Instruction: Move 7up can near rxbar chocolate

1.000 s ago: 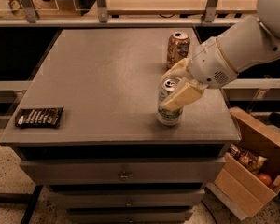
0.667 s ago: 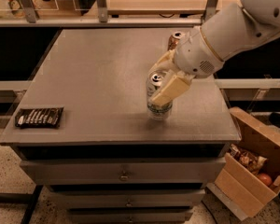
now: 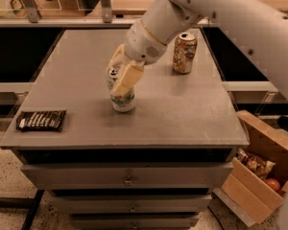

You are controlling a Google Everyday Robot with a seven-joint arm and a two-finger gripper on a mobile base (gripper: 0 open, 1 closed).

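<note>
The 7up can (image 3: 122, 100), white with green markings and a silver top, stands at the middle of the grey table (image 3: 182, 114). My gripper (image 3: 120, 76) is shut on the can, with one cream finger (image 3: 126, 78) across its front and the other behind it. The rxbar chocolate (image 3: 41, 120), a flat dark wrapper with white lettering, lies at the table's front left corner, well left of the can.
An orange-tan can (image 3: 184, 53) stands at the back right of the table. A cardboard box (image 3: 259, 169) with items sits on the floor to the right. Drawers (image 3: 129, 178) are below the tabletop. A shelf rail (image 3: 53, 20) runs behind the table.
My gripper has carried the 7up can leftward across the table, away from the orange-tan can and toward the rxbar.
</note>
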